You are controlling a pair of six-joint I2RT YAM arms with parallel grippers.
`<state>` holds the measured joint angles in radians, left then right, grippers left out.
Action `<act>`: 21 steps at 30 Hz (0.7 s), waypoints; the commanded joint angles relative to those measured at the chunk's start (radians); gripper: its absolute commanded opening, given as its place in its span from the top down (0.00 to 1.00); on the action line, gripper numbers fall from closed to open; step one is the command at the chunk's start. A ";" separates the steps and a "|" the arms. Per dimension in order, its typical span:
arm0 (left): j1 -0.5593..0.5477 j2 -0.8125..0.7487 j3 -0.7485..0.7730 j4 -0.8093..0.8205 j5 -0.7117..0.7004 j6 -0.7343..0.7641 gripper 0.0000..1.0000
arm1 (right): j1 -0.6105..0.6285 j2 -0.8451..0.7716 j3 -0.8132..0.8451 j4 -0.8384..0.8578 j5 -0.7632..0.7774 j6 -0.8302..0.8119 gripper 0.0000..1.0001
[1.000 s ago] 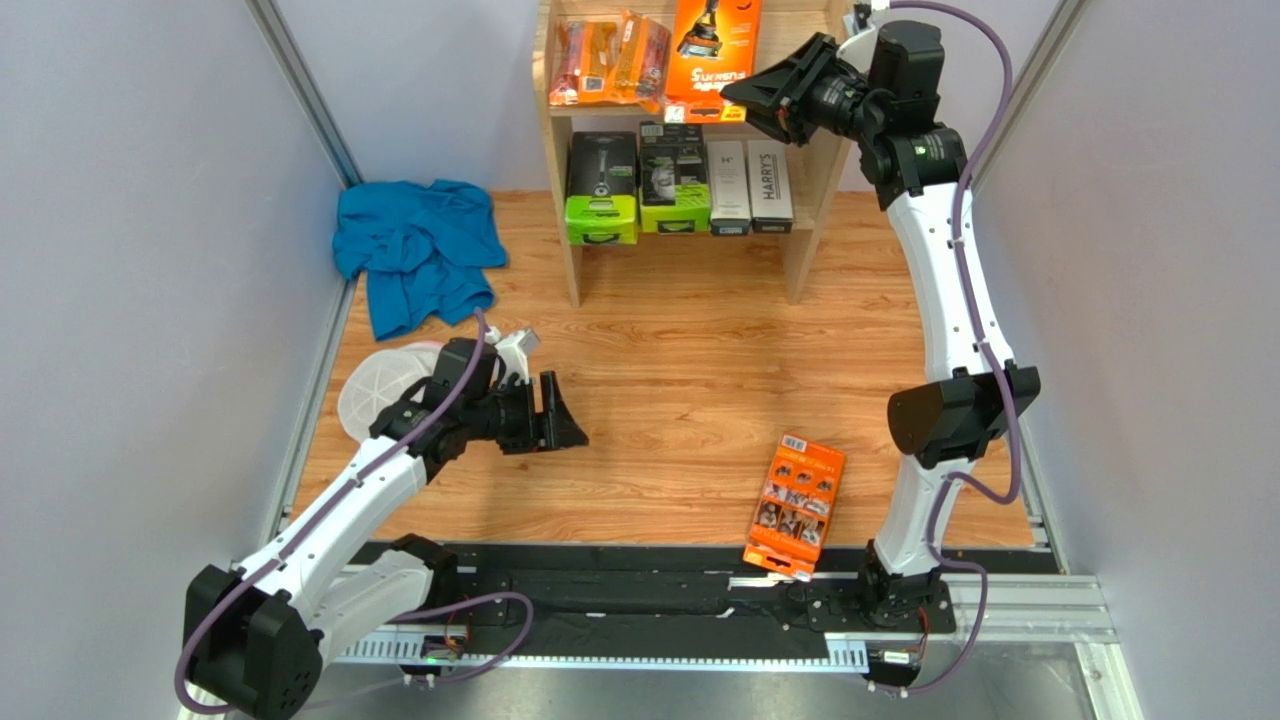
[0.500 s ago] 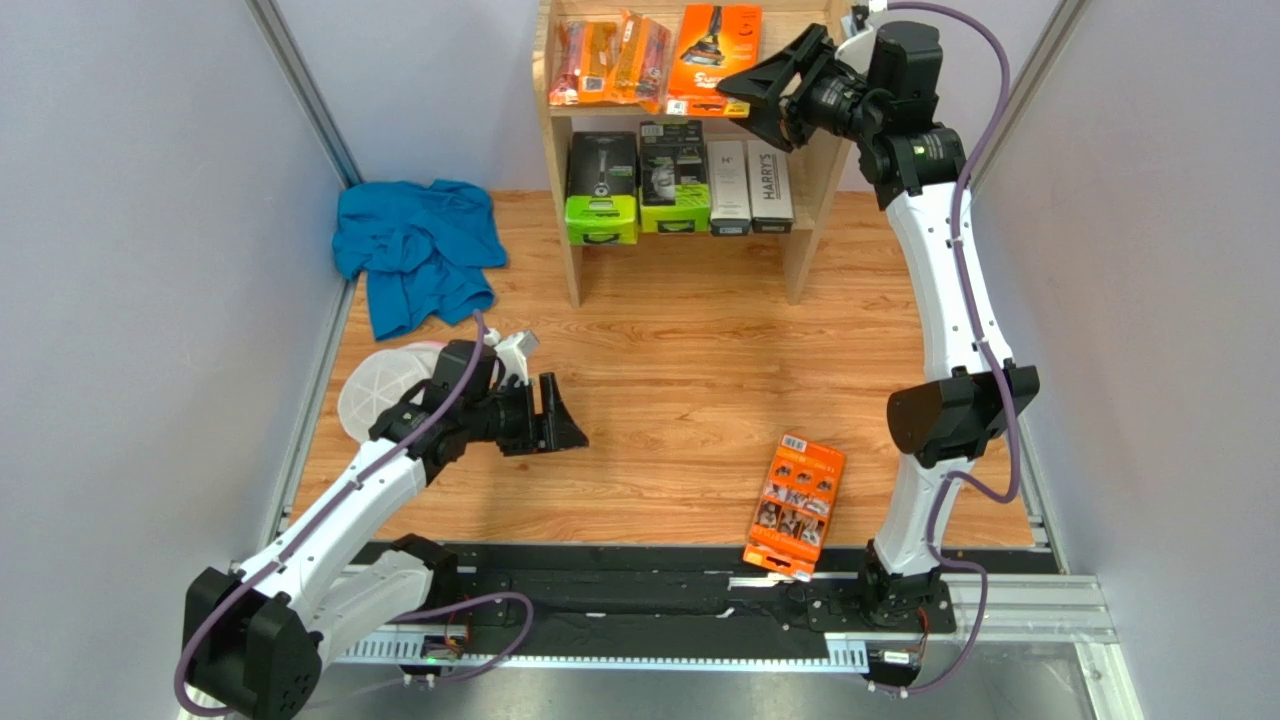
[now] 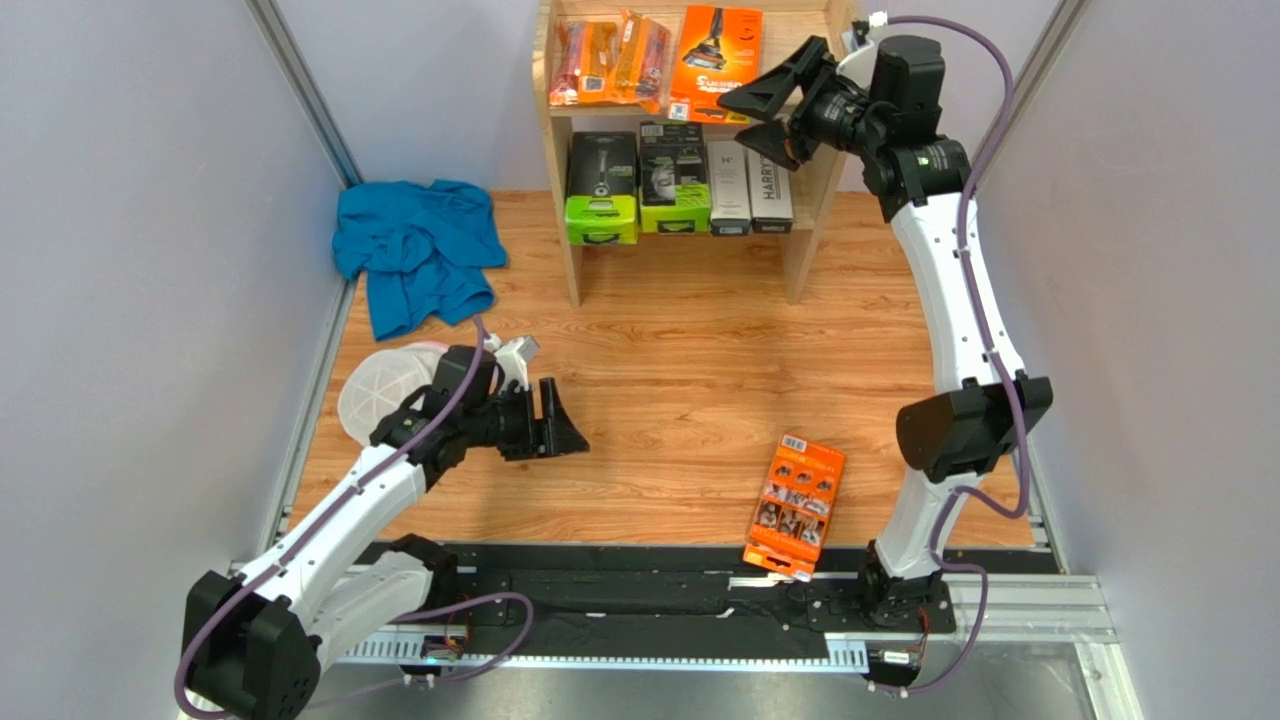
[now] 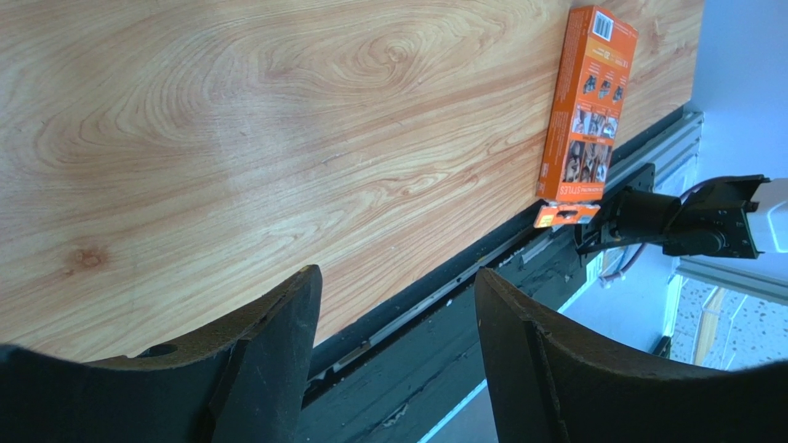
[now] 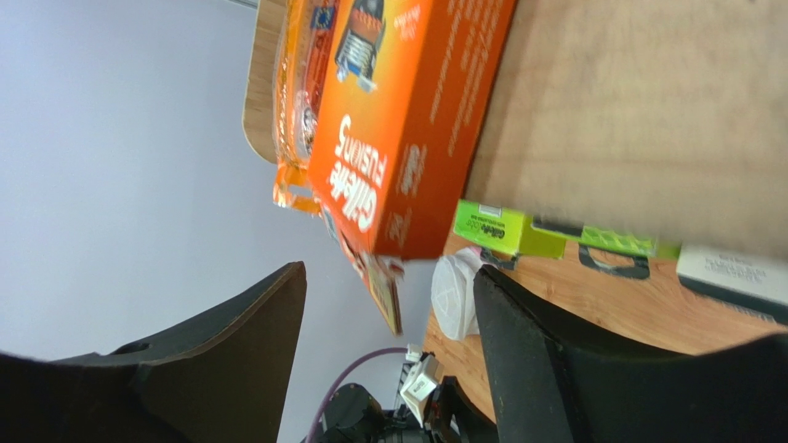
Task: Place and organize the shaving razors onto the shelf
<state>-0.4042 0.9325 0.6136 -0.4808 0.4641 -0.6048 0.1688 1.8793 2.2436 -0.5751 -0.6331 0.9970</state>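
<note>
1 flat orange cardboard razor box (image 3: 795, 506), wooden counter (image 3: 676, 390): likely light, stiff, slick; take across narrow sides. Left gripper (image 3: 564, 420), right gripper (image 3: 733, 120): jaws released, empty.

The worktop (image 3: 676, 375) was wood-grain board, smooth, with a faint sheen where light fell. The shelf (image 3: 812, 225) was paler, bare-looking wood, matt. The flat orange box (image 3: 795, 506) lying on the worktop was printed card with a slight gloss, as was the orange box (image 5: 407, 120) on the upper tier. The blister packs (image 3: 609, 57) beside it showed shiny clear plastic. The blue cloth (image 3: 418, 248) was soft, crumpled, matt fabric. The left arm (image 3: 338, 518) and right arm (image 3: 947, 278) had smooth white shells, plastic by the look, and black joints. The jaws were matt black plastic. The rail (image 3: 661, 578) at the near edge was black and bare silvery metal.
</note>
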 commanded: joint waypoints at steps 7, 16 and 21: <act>0.001 -0.009 0.012 0.067 0.033 -0.018 0.29 | -0.044 -0.425 -0.398 0.012 0.087 -0.100 0.15; -0.002 0.026 0.021 0.137 0.073 -0.052 0.29 | -0.055 -0.805 -0.858 -0.263 0.297 -0.329 0.12; -0.025 0.063 0.066 0.153 0.067 -0.040 0.29 | -0.094 -0.922 -1.079 -0.387 0.411 -0.417 0.11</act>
<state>-0.4110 0.9730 0.6117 -0.3794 0.5121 -0.6476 0.1074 1.0058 1.2819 -0.8036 -0.3489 0.6987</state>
